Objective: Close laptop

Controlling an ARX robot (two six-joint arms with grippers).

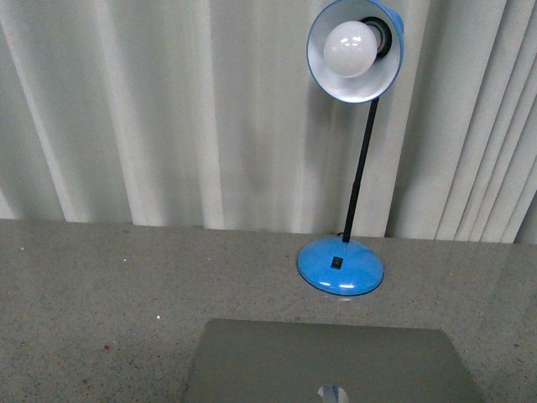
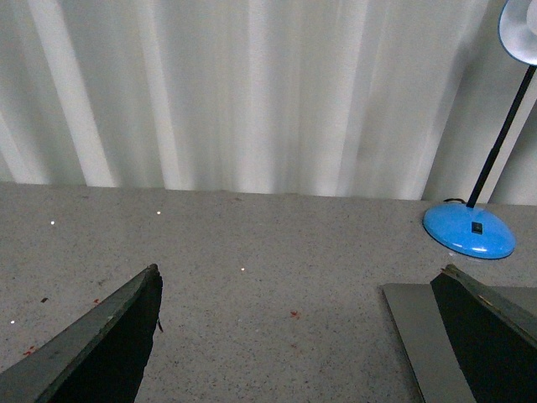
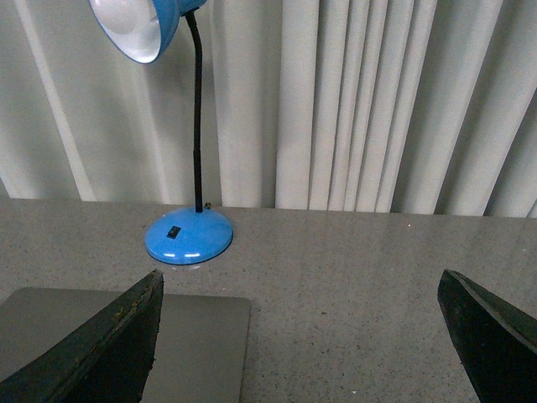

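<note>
Left gripper (image 2: 294, 336): fingers spread wide, holding nothing; it hangs over bare table (image 1: 92, 285) left of the laptop.
Laptop (image 1: 336, 361): near edge of table, in front of the lamp (image 1: 342, 264); lid appears flat, logo up, so likely closed already. The hinge line is out of view.
Lamp: upright just behind the laptop, apart from it.
Right gripper (image 3: 298, 336): fingers wide apart, empty; above the laptop's right corner.
Risk: pressing down on a lid already flat could scratch it or shove the laptop off the near edge; a forward sweep could knock the lamp.
</note>
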